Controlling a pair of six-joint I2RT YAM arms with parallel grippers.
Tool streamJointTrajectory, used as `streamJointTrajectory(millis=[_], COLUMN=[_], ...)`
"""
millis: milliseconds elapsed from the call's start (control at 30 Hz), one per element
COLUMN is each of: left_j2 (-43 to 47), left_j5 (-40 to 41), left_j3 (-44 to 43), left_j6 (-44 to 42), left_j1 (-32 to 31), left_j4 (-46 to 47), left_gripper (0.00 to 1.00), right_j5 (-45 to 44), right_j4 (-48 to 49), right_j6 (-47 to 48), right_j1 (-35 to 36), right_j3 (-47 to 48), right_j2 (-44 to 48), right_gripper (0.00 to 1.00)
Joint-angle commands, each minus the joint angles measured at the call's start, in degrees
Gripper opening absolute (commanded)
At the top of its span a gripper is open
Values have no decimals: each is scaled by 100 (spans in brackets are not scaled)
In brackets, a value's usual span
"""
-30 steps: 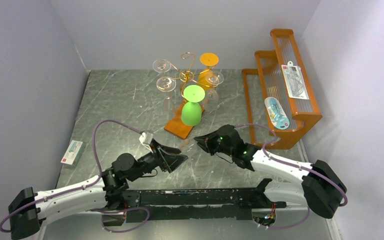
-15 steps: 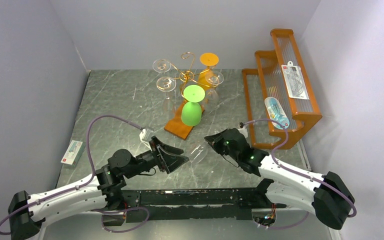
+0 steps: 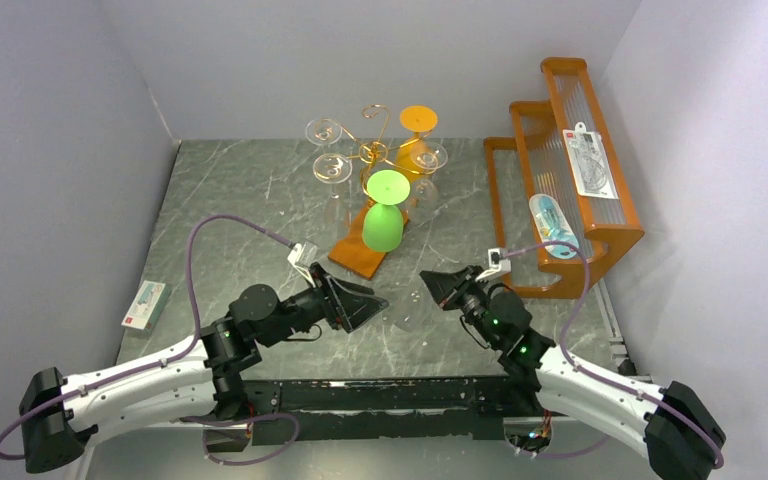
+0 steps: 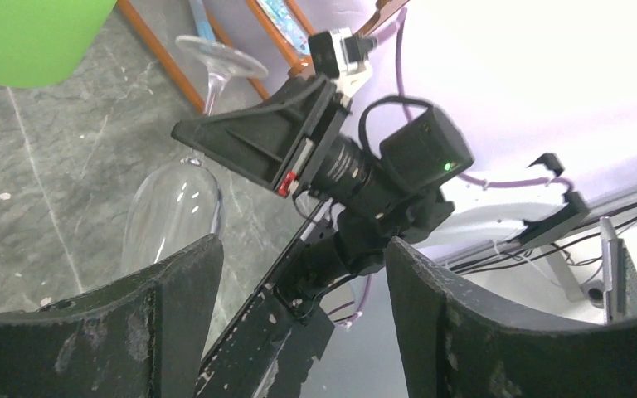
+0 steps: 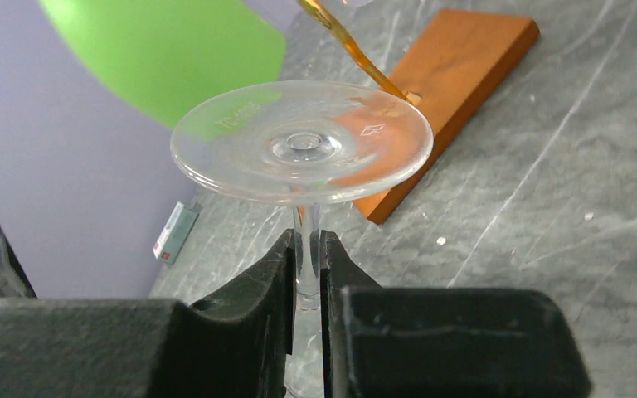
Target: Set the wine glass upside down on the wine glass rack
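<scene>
My right gripper (image 3: 442, 288) is shut on the stem (image 5: 306, 240) of a clear wine glass (image 3: 407, 310). The glass's round foot (image 5: 303, 141) sits past my fingertips and its bowl (image 4: 170, 217) hangs on the other side, just above the table. My right gripper also shows in the left wrist view (image 4: 257, 143). My left gripper (image 3: 368, 305) is open and empty, close to the left of the bowl. The wine glass rack (image 3: 375, 150) is a gold wire tree on an orange-brown wooden base (image 3: 358, 255). It holds clear glasses, an orange glass (image 3: 418, 118) and a green glass (image 3: 384, 220).
A large orange stepped wooden shelf (image 3: 560, 170) with packaged items stands at the right. A small box (image 3: 144, 305) lies at the table's left edge. Grey walls close in the left, back and right sides.
My right gripper has shifted right with the clear glass in it, its arm drawn back toward the near edge. My left gripper has moved right and forward, closer to the glass bowl.
</scene>
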State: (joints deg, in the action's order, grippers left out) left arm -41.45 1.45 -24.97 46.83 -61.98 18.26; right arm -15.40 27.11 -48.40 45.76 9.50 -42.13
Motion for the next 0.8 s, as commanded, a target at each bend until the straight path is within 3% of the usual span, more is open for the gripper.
streamJointTrajectory(millis=[0, 267, 333, 700, 767], left_j2=[-53, -199, -243, -622, -718], left_j5=[88, -55, -24, -167, -156], left_j3=[-207, -587, -727, -765, -974], left_j6=[146, 545, 662, 1753, 2070], left_j1=[0, -2, -3, 61, 69], left_j4=[589, 720, 576, 1290, 901], left_gripper=[77, 84, 96, 96, 96], right_j5=[299, 1795, 2079, 3229, 3438], right_j4=[2383, 1877, 1707, 746, 376], right_j6=[1441, 3076, 3321, 3936, 4132], right_j1=[3, 4, 9, 4, 4], right_j3=[-670, -244, -103, 510, 724], right_j2=[452, 959, 1035, 1165, 1108], right_gripper=[0, 0, 0, 0, 0])
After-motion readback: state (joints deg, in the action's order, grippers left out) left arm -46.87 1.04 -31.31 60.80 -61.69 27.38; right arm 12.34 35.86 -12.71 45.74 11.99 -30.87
